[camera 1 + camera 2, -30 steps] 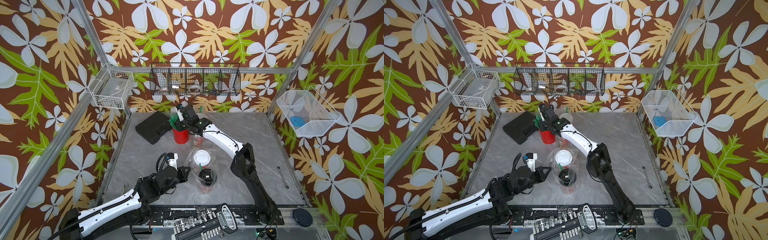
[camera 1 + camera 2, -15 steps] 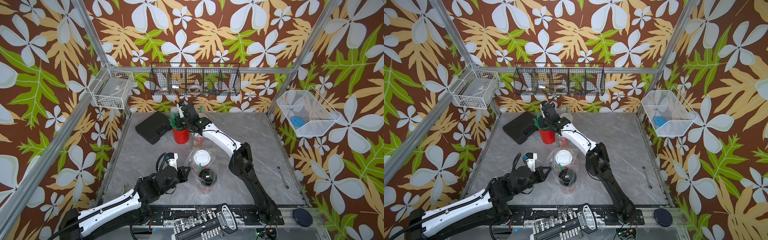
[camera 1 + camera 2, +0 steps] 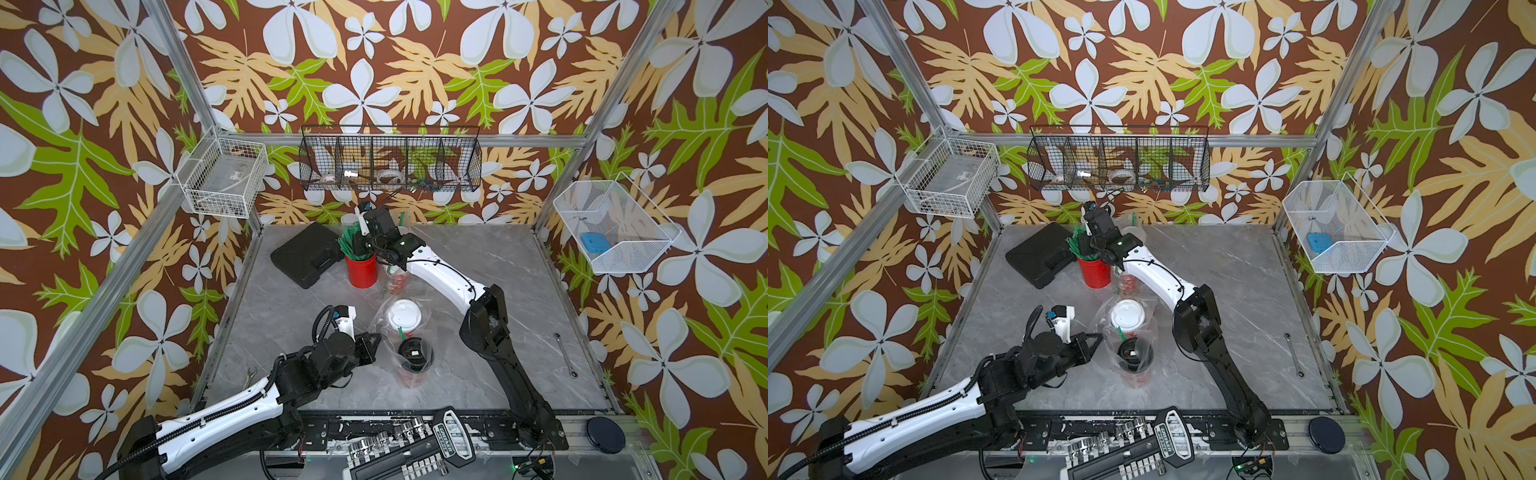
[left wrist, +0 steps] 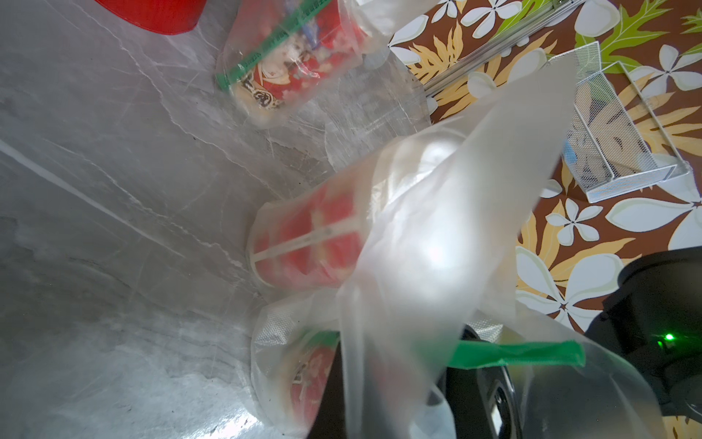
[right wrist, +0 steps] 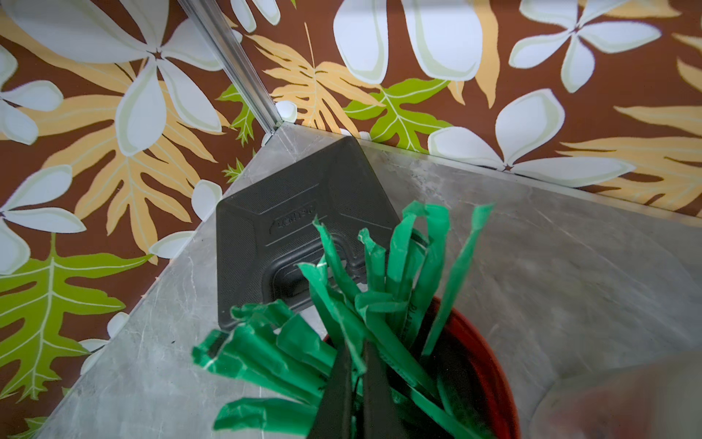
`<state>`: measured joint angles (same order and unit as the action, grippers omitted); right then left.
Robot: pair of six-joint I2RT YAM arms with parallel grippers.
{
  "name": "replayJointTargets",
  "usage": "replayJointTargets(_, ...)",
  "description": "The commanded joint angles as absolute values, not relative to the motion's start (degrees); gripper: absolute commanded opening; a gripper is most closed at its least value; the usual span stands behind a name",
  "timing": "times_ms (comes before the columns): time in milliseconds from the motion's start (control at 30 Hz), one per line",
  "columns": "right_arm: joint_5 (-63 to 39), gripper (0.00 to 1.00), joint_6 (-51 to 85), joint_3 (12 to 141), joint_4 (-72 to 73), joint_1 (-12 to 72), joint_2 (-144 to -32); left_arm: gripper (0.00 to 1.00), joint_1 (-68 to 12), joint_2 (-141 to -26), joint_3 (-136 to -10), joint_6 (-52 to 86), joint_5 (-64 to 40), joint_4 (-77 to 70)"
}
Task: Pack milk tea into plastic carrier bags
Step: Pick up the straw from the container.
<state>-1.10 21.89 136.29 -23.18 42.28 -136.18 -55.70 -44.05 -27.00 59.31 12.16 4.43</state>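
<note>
Grey marble tabletop [image 3: 490, 266] fills the floor of a cell walled in leaf-and-flower paper. Near its middle stands the near carrier bag [image 3: 381, 322], upright and crinkled, with two milk teas inside: the white-lidded cup [image 3: 404, 316] toward the back and the black-lidded cup [image 3: 414, 354] just in front of it, the two touching or nearly so. A wrapped green straw [image 4: 520, 353] stands between the two cups. Behind them, well toward the back wall, the far carrier bag [image 4: 266, 110] holds another printed cup [image 3: 398, 279].

The left gripper [image 3: 376, 337] sits at the near bag's side, clenched, and the left wrist view shows the bag's film drawn up close to the lens, so it appears to pinch the bag's edge. Its arm reaches in from the front corner, forearm low and nearly level over the marble.

Just beside the far bag stands the red cup [image 3: 361, 271] of green straws [image 5: 380, 304]. The right gripper [image 5: 359, 365] dips into it from above, fingers [image 5: 340, 380] closed on the straws. That arm rises from the front edge, bends sharply at the elbow, and stretches its white forearm toward the back, wrist tipped down. A black case [image 3: 307, 253] lies beside the red cup.
</note>
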Motion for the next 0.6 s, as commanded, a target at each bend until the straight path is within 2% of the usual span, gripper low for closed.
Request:
replayJointTargets(0,-0.15,0.0,20.54,134.56,-21.5,42.37,-133.03,0.0,-55.68,-44.16,-27.33,59.15,12.48,3.04)
replayJointTargets(367,-3.29,0.0,17.17,131.93,-25.75,42.41,-125.76,0.0,-55.72,-44.2,-27.6,58.45,12.38,2.55)
replayJointTargets(567,-5.35,0.0,13.47,128.12,-29.79,42.42,-117.56,0.0,-55.72,-44.46,-28.8,56.97,13.35,2.46)
